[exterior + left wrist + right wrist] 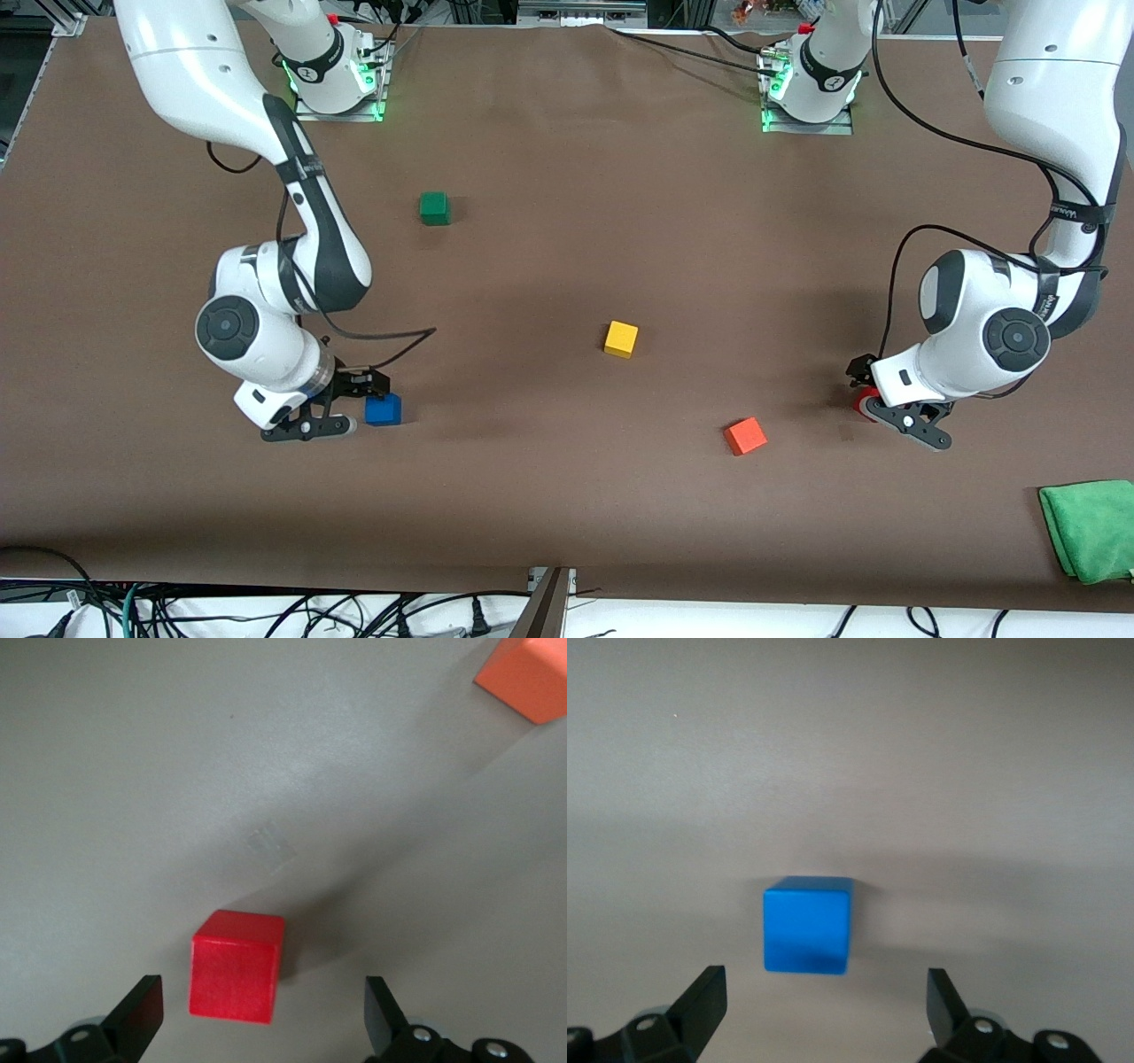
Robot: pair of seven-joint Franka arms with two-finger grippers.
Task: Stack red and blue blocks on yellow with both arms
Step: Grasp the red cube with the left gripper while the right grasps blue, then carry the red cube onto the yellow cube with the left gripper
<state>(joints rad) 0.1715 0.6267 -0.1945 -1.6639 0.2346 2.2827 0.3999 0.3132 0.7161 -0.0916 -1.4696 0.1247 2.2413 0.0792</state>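
At the lower left of the front view, the right gripper [354,403] hangs spread just above the blue cube [383,409]; it should descend straight until its fingers [700,1005] bracket the cube before closing. The yellow cube [621,338] waits mid-frame. At the lower right, the left gripper [873,403] hangs spread over the red cube [236,966], which sits off-centre toward one finger [137,1014], so it needs centring first.

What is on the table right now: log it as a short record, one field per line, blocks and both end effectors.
red block: on the table, below the open fingers of the left end effector, not gripped
blue block: on the table, in front of the open right end effector, not gripped
yellow block: alone mid-table, nothing stacked on it
orange block: nearer the front camera than the yellow one
green block: nearer the robots' bases
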